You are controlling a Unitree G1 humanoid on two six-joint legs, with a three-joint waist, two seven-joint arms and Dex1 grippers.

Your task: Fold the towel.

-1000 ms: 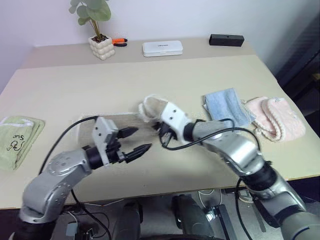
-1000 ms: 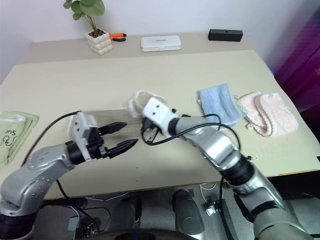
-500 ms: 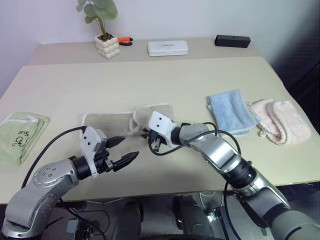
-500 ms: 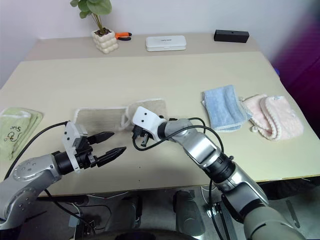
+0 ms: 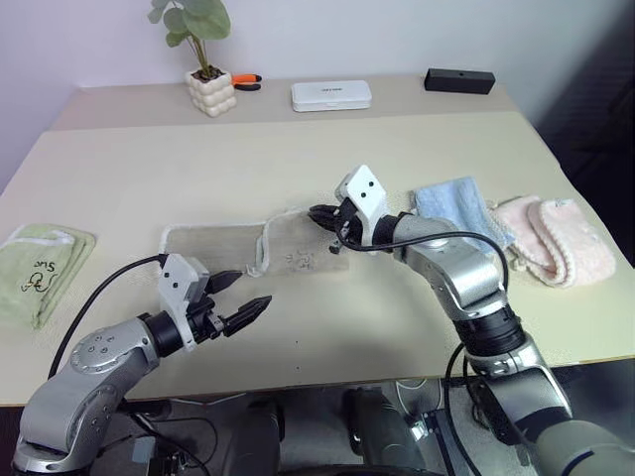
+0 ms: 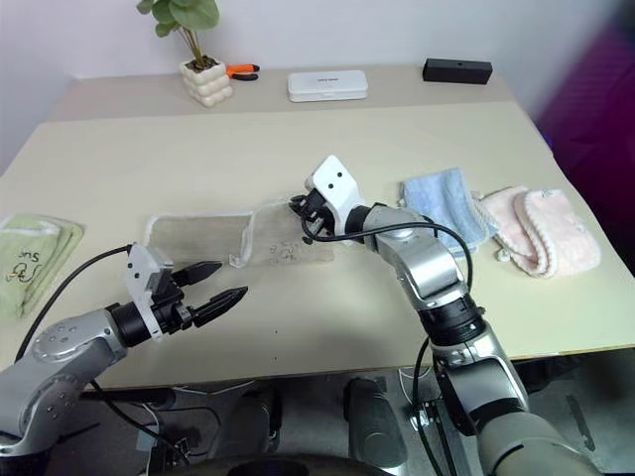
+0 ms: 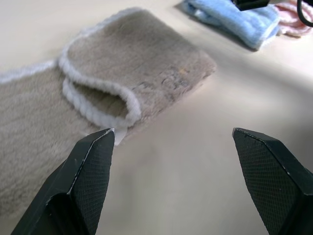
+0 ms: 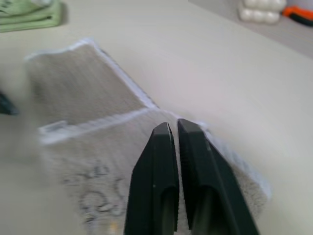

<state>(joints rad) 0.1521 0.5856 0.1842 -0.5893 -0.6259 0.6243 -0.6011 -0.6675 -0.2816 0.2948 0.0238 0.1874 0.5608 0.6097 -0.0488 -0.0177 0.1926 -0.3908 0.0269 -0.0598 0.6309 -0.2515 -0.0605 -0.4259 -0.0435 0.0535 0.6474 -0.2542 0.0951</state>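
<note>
Plush, matt terry on the towel [image 5: 268, 248] just beyond the left gripper [image 7: 173, 142] — short nap, with a white, ropy stitched edging. Black fingers [image 7: 90, 171] cross-hatched, a dull rubbery look. Smooth, faintly shiny black plastic on the shut right gripper [image 8: 176, 129] over the cloth. Beige table [image 5: 298, 159] smooth and matt. Fluffy blue towel [image 5: 451, 213] beside that right pincer — soft, matt pile.

Bright, even indoor light w/ soft shadows; right wrist view blurry, bkgd defocused.
</note>
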